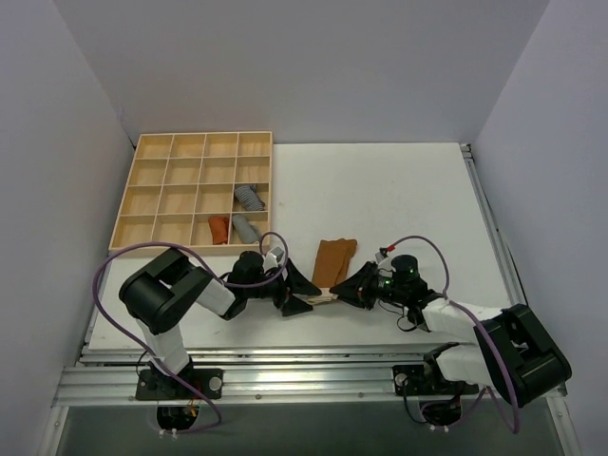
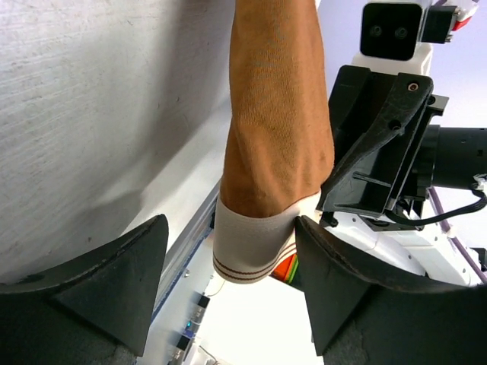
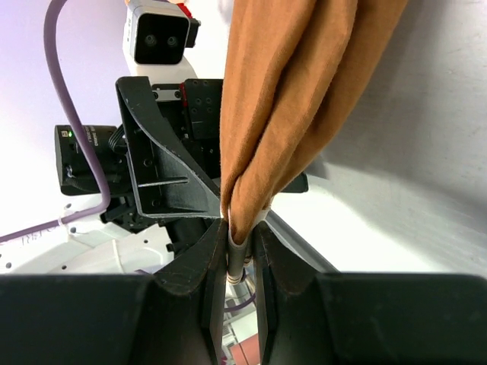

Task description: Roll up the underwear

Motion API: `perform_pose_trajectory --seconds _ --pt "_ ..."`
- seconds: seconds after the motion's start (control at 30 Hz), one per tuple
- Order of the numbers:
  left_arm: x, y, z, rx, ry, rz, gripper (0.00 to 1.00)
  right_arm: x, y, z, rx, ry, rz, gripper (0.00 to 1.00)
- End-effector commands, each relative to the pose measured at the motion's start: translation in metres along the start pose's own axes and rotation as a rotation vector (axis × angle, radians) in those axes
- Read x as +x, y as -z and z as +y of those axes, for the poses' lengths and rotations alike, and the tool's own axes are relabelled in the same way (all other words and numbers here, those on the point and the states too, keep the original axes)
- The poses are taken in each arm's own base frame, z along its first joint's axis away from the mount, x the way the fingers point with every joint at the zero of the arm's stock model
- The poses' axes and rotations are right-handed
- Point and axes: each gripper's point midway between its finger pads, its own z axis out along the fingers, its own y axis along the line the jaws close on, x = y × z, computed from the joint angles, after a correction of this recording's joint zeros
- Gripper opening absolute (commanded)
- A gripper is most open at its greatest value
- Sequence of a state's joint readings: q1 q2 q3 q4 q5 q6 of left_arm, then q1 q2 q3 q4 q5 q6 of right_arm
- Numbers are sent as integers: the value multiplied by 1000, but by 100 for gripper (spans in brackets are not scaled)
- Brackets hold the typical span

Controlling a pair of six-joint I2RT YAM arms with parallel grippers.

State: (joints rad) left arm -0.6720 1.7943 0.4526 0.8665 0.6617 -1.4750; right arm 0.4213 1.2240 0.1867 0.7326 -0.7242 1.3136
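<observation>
White table | underwear at 6 o'clock, lying toward 12 | right gripper clamped on its near end | left gripper apart, astride it | risk: one-sided pinch may skew the roll or let it slip

The underwear is caramel-brown, its band pale beige with thin brown stripes along the edge.
</observation>
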Motion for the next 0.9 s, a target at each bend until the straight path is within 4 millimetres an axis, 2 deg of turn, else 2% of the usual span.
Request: perform_pose_trajectory --seconds 0.0,0.13,0.17,0.23,0.53,0.63,0.77,0.8,0.83,0.87 --pt "-2 1 -18 75 10 3 74 5 -1 20 -80 25 33 0" --pt "-5 0 -28 124 40 -4 70 6 -4 26 -95 26 40 0" --pt "-6 1 -37 160 41 -4 68 6 -5 25 -91 25 42 0" --pt "-8 1 -40 176 45 -6 63 6 -7 24 -85 25 44 0" --pt "-11 8 -23 135 67 -28 50 10 -6 14 -62 21 50 0" --pt "-11 7 -18 120 69 -28 42 10 -6 11 -53 15 46 0" --pt "-9 7 -12 96 77 -20 22 8 -6 9 -51 15 37 0" --pt "-8 7 -12 92 75 -17 9 9 -6 8 -45 15 41 0" --pt "-8 7 -11 86 76 -17 3 9 -6 7 -41 30 41 1" --pt "-8 7 -5 61 87 -17 2 9 -6 6 -27 44 44 4"
